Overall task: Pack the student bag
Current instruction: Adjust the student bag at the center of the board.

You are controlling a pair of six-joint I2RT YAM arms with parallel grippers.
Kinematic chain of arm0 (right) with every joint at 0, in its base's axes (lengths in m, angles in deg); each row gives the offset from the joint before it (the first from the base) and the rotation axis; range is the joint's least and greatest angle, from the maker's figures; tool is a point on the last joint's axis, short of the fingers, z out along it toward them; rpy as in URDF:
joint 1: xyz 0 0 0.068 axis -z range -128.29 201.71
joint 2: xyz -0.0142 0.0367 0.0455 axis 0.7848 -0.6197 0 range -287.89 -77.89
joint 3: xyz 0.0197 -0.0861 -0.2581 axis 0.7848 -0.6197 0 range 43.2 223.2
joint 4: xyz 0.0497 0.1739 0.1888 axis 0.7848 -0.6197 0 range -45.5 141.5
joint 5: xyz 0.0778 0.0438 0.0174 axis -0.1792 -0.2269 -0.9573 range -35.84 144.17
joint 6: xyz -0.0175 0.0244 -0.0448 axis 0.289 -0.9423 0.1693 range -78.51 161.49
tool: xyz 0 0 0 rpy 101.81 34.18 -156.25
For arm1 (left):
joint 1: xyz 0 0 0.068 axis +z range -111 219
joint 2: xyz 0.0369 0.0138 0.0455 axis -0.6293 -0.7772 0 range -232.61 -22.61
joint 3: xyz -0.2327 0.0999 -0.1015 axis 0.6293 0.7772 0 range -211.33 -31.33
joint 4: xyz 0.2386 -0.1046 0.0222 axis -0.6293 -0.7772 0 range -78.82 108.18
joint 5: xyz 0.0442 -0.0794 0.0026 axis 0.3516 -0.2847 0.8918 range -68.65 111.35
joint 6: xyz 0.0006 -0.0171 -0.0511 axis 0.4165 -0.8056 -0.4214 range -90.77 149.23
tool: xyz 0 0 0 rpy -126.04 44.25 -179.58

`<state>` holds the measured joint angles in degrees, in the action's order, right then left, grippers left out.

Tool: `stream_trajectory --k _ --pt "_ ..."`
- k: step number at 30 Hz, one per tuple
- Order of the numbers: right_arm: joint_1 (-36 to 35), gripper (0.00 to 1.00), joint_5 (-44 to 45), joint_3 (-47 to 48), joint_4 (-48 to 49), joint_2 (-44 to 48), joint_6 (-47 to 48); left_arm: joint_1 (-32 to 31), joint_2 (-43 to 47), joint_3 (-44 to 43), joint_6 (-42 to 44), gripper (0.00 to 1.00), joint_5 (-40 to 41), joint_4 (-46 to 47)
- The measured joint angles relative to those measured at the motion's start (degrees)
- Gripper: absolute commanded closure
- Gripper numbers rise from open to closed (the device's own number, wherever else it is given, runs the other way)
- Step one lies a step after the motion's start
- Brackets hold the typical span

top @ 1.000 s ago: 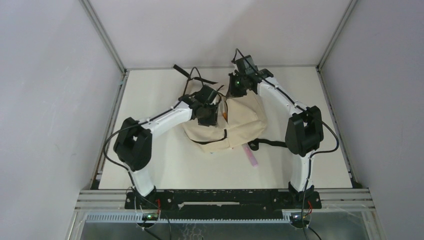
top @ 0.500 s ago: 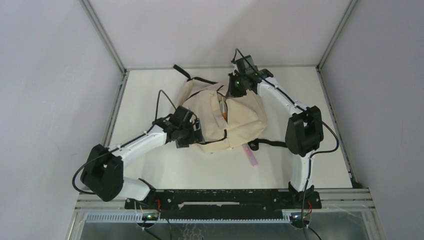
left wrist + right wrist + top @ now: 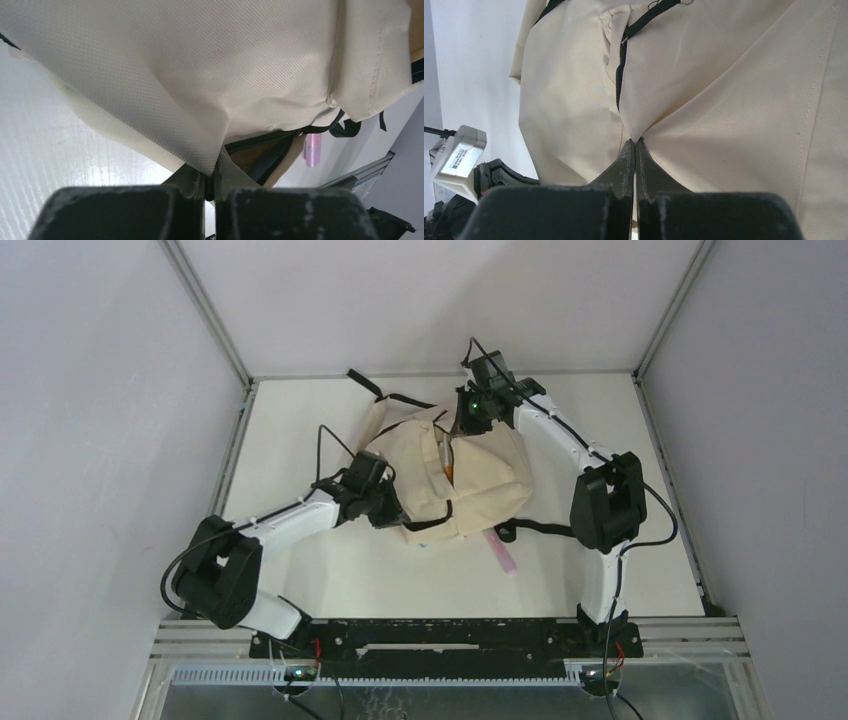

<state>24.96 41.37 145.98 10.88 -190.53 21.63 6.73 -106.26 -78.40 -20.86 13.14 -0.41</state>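
We see a robotics lab cell: a white table (image 3: 330, 580) walled by pale panels (image 3: 90, 440), aluminium frame rails (image 3: 205, 310) and a slotted cable duct (image 3: 400, 676) at its near edge.

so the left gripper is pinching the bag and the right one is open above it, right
Not open: the right wrist view shows the right gripper shut on a fold of the bag. The left gripper is pinching the bag, as you say.

High rear overview, wrist close-ups sharing bag (image 3: 480, 475)
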Motion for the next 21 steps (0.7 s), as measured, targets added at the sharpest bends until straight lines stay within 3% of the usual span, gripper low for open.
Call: stream_trajectory --k 14,21 --pt "3.6 1.00 0.2 4.4 -0.4 -0.2 0.0 0.6 -0.9 -17.7 5.1 1.00 6.7 -9.8" --pt "6.1 1.00 0.5 6.5 -0.2 -1.1 -0.2 2.4 -9.9 -24.3 7.7 0.97 9.2 -8.7"
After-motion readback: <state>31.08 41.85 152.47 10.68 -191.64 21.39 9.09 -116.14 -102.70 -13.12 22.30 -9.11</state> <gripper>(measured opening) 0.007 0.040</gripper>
